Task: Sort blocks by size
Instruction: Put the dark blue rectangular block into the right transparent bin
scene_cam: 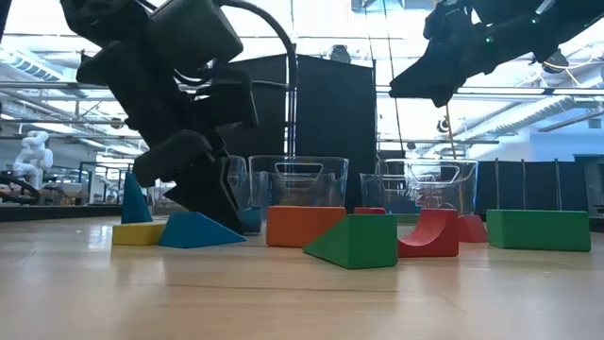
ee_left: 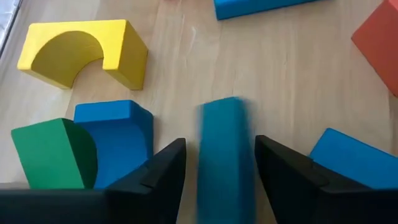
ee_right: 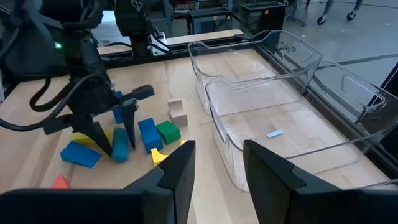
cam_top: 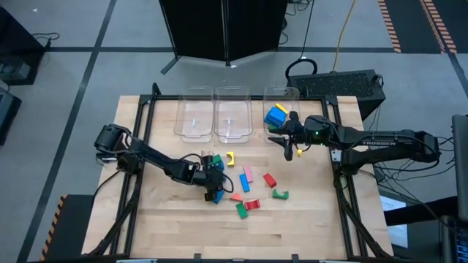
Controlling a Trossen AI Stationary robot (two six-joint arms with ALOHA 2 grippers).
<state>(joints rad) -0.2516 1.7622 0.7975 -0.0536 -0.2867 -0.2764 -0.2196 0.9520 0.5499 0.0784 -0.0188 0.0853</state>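
Note:
Loose blocks lie in the middle of the table: a yellow arch (ee_left: 81,53), a green block (ee_left: 53,152), a blue arched block (ee_left: 118,130), and pink (cam_top: 247,174), red (cam_top: 269,180) and green (cam_top: 281,194) ones. My left gripper (ee_left: 221,149) is low among them, opening around a narrow blue block (ee_left: 225,155) that stands on end (ee_right: 119,148). My right gripper (ee_right: 214,155) hangs open and holds nothing, above the table beside the right bin (cam_top: 281,98), which holds blue, yellow and green blocks (cam_top: 276,117). My left gripper has the narrow blue block between its two fingers, one on each long side (ee_left: 247,165). The fingers (ee_right: 130,121) slant down from above, coming from the table's left. The block stands upright, and its lower end (ee_right: 119,158) looks to be on the table.
Three clear bins stand in a row at the far edge; the left (cam_top: 194,113) and middle (cam_top: 234,113) ones show no blocks. A blue wedge (scene_cam: 198,231), an orange block (scene_cam: 304,225) and a green wedge (scene_cam: 357,241) lie close around my left gripper.

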